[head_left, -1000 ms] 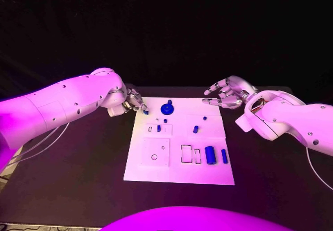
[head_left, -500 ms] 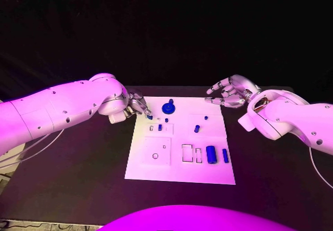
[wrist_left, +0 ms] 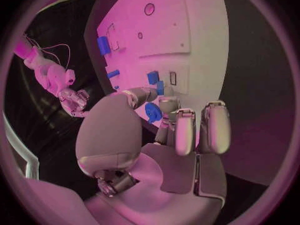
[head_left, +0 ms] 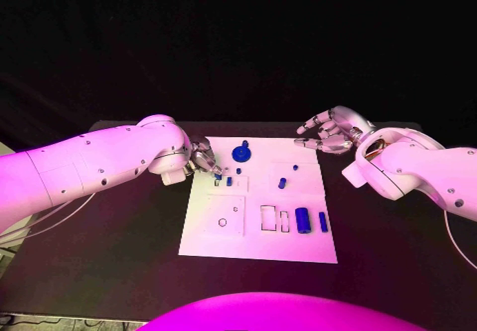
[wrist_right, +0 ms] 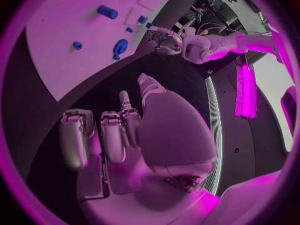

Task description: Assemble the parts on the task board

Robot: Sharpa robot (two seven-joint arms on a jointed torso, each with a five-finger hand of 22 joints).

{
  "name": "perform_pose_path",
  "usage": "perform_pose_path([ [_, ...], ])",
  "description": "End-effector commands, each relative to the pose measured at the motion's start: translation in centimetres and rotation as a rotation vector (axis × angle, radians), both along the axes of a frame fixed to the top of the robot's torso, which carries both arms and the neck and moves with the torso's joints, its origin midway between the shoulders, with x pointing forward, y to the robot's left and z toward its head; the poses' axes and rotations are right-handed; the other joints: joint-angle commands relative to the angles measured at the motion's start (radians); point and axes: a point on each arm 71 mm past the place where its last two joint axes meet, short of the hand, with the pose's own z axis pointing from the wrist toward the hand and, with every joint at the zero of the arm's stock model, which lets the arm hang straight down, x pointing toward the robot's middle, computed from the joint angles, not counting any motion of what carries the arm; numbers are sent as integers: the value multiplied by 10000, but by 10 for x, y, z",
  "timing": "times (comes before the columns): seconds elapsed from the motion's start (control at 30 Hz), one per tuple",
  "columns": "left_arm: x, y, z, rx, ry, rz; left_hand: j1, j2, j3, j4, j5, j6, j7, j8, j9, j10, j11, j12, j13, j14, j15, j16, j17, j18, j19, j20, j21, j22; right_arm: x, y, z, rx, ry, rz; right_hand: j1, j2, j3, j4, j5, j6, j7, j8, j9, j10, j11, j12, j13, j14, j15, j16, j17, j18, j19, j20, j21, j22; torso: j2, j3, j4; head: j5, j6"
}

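Head view, left hand [head_left: 202, 159] moved onto task board [head_left: 249, 238]

Black table [head_left: 119, 234]; white task board [head_left: 254, 248] flat, seemingly centred

Small blue parts [head_left: 301, 221] on white task board [head_left: 249, 245]

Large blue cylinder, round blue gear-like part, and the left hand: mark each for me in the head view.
Large blue cylinder [head_left: 301, 221], head view, middle of its body.
Round blue gear-like part [head_left: 240, 154], head view, centre of its disc.
Left hand [head_left: 204, 159], head view, middle of the silver fingers at the board's edge.
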Motion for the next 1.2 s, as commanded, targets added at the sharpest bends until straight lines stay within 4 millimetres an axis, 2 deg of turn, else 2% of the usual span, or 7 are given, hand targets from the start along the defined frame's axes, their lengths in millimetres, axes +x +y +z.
perform_pose_path([
  [0.03, -1, -2, -1, 482, -43, -257, -73, 54, 1879, -1948, 51, 184, -148, 52, 274, 52, -23, 15, -14, 724, -75, 60, 1334, -89, 70, -8, 40, 163, -1, 1, 1, 18, -94, 103, -30, 8, 17, -13, -1, -29, -16, 39, -17, -79, -7, -55, 1132, 857, 35, -43, 1864, 187, 504, 26, -51, 2068, 0, 1, 9, -12, -29],
  [0.17, -1, -3, -2, 749, -182, -395, -102, 51, 1886, -1960, 123, 192, -155, 70, 303, 59, -30, 10, -14, 728, -80, 67, 1349, -91, 75, -14, 45, 173, -1, 1, 1, 31, -93, 70, -25, 5, 18, -15, -1, -31, -16, 39, -17, -82, -7, -59, 1128, 856, 35, -45, 1861, 186, 507, 25, -46, 2071, -12, -4, 29, -5, -54],
  [0.6, -4, -5, -5, 1301, -270, -783, -145, 37, 1897, -1989, 241, 203, -168, 98, 350, 69, -43, -5, -26, 740, -90, 89, 1393, -92, 79, -23, 50, 182, -1, 0, 1, 34, -84, 67, -25, 5, 18, -15, -1, -31, -16, 39, -17, -82, -7, -59, 1128, 856, 35, -45, 1861, 186, 507, 25, -46, 2071, -7, -18, 29, 9, -82],
  [1.2, -8, -8, -10, 1592, -379, -1102, -152, 27, 1897, -2000, 260, 204, -171, 103, 360, 78, -44, 6, -8, 744, -91, 97, 1410, -94, 82, -25, 53, 187, 0, 0, 0, 28, -75, 83, -25, 5, 18, -15, -1, -31, -16, 39, -17, -82, -7, -59, 1128, 856, 35, -45, 1861, 186, 507, 25, -46, 2071, -10, -13, 22, 19, -130],
])
